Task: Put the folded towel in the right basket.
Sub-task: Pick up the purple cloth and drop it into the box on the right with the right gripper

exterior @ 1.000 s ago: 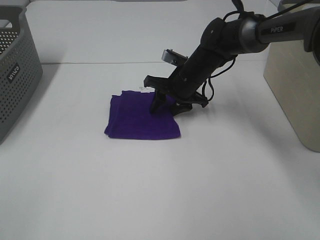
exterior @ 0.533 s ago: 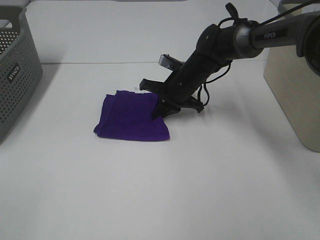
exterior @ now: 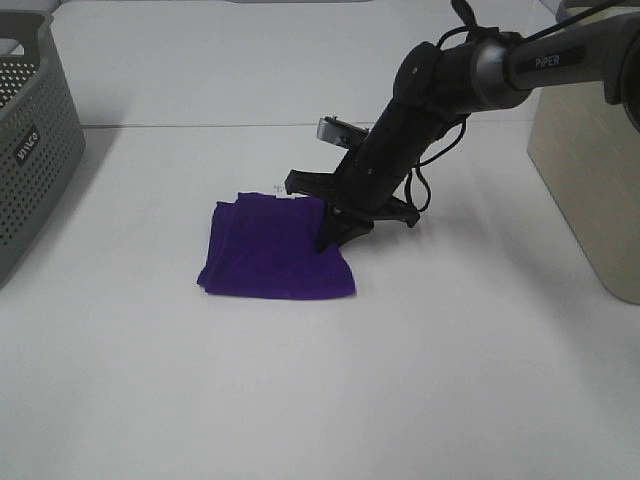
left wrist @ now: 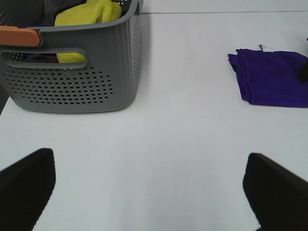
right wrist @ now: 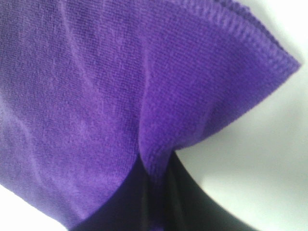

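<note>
Jaws of the right gripper [exterior: 335, 232] are clenched on the right-hand edge of the folded purple towel [exterior: 272, 250]. The wrist view shows the cloth bunched into a ridge between them. The rest of the towel lies flat near the middle of the white table [exterior: 300, 400], well apart from both side edges. The right basket [exterior: 590, 180], a beige container, stands at the table's right edge. A grey basket [exterior: 30, 150] holding a yellow cloth [left wrist: 89, 12] sits at the left edge. The left gripper [left wrist: 148, 154] hangs over bare table near that grey basket, its jaws spread wide and holding nothing.

The towel looks light, soft and limp, with a knitted surface that should not slip easily. Held by one edge it will likely sag, and its layers may fall open. A grip that catches every layer at that edge should keep the fold together. The hanging cloth would need to be lifted high enough to clear the basket wall.
</note>
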Controlling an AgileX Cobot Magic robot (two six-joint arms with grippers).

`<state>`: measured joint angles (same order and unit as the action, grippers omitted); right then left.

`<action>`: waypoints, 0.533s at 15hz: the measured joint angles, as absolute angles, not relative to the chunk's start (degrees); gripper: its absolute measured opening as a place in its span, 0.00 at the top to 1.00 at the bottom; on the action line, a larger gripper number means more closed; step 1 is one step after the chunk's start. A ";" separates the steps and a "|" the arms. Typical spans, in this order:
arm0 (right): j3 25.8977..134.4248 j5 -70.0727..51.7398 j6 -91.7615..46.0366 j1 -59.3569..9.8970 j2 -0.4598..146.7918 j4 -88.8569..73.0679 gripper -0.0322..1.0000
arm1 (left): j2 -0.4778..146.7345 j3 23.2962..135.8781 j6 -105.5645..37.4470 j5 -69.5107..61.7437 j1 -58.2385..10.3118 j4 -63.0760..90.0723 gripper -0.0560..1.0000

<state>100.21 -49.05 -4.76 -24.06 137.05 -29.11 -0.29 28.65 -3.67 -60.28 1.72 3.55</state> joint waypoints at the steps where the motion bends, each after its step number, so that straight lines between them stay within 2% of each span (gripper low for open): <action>1: 99.92 -49.73 -4.76 -24.06 135.85 -28.25 0.91 | -0.29 28.65 -3.67 -60.28 1.72 3.55 0.01; 8: 99.87 -51.57 -4.76 -24.06 119.98 -27.85 0.91 | -0.29 28.65 -3.67 -60.28 1.72 3.55 0.01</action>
